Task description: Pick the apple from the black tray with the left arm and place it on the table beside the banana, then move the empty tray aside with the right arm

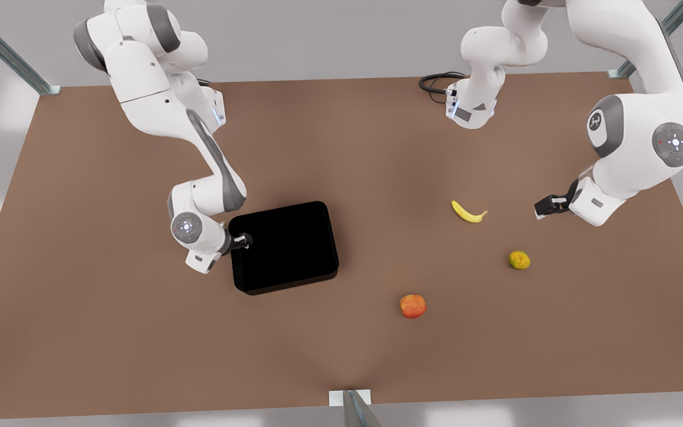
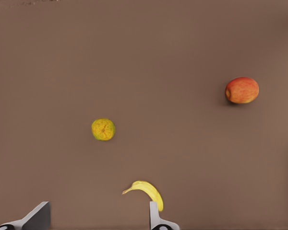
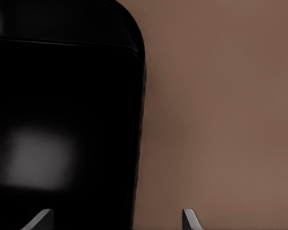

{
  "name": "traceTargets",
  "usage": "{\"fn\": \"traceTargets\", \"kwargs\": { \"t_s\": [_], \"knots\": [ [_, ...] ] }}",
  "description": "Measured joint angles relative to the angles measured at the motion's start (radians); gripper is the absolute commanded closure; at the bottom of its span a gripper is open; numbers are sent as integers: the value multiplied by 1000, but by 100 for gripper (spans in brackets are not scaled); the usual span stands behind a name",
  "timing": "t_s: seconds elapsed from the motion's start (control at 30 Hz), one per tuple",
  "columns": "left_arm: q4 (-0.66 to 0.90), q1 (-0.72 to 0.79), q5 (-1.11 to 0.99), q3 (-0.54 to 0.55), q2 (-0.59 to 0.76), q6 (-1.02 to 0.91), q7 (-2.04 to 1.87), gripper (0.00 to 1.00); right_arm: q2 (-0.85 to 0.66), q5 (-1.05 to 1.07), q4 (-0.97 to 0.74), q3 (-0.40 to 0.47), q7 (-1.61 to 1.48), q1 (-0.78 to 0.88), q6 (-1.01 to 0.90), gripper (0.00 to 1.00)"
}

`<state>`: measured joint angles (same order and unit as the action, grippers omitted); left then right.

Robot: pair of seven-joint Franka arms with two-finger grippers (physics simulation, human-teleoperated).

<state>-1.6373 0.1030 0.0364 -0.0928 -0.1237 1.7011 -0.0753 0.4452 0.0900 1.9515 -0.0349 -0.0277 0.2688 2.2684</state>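
The red-orange apple (image 1: 412, 306) (image 2: 242, 90) lies on the brown table (image 1: 341, 148), apart from the yellow banana (image 1: 468, 212) (image 2: 146, 191). The glossy black tray (image 1: 282, 246) (image 3: 62, 120) sits empty toward the front view's left. My right gripper (image 1: 243, 241) (image 3: 115, 223) is at the tray's edge on that side, open, with the tray's wall between its fingers. My left gripper (image 1: 540, 207) (image 2: 96, 223) hovers open at the front view's right, just past the banana, holding nothing.
A yellow-green speckled round fruit (image 1: 519, 260) (image 2: 103, 129) lies between the banana and the table's right edge. A black cable (image 1: 436, 83) coils by the far arm base. Metal frame posts stand at the table's corners, and a bracket (image 1: 350, 397) sits at the near edge.
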Motion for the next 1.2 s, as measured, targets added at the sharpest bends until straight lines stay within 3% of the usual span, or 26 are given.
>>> {"fn": "traceTargets", "kwargs": {
  "t_s": [0.17, 0.2, 0.3, 0.33, 0.4, 0.53, 0.7, 1.0, 1.2],
  "knots": [
    [-1, 0, 0, 0, -14, 7, 36, 0, 37, 2, 15, 1, -1, 0, 51, 2],
    [-1, 0, 0, 0, -14, 8, 42, 0, 39, 3, 16, 1, 0, 0, 57, 8],
    [-2, 0, 0, -1, -15, 12, 59, 0, 42, 5, 15, 1, -1, 0, 70, 42],
    [-2, 0, -1, -1, -14, 13, 64, 0, 42, 7, 15, 1, -3, 0, 72, 48],
    [-2, 0, -1, -1, -12, 15, 73, 0, 41, 6, 15, 1, -4, 0, 75, 51],
    [-1, 0, -1, -2, -8, 17, 89, 0, 40, 5, 15, 1, -8, 0, 77, 75],
    [1, 0, -7, -3, -4, 18, 104, 0, 39, 7, 15, 1, -21, 0, 78, 81],
    [24, 1, -22, 18, -2, 32, 123, 0, -98, 8, 7, 20, -48, -1, -15, 81],
    [47, 10, -20, 49, -5, 45, 131, 0, -252, -27, -20, 181, -104, 0, -187, 81]
  ]
}}
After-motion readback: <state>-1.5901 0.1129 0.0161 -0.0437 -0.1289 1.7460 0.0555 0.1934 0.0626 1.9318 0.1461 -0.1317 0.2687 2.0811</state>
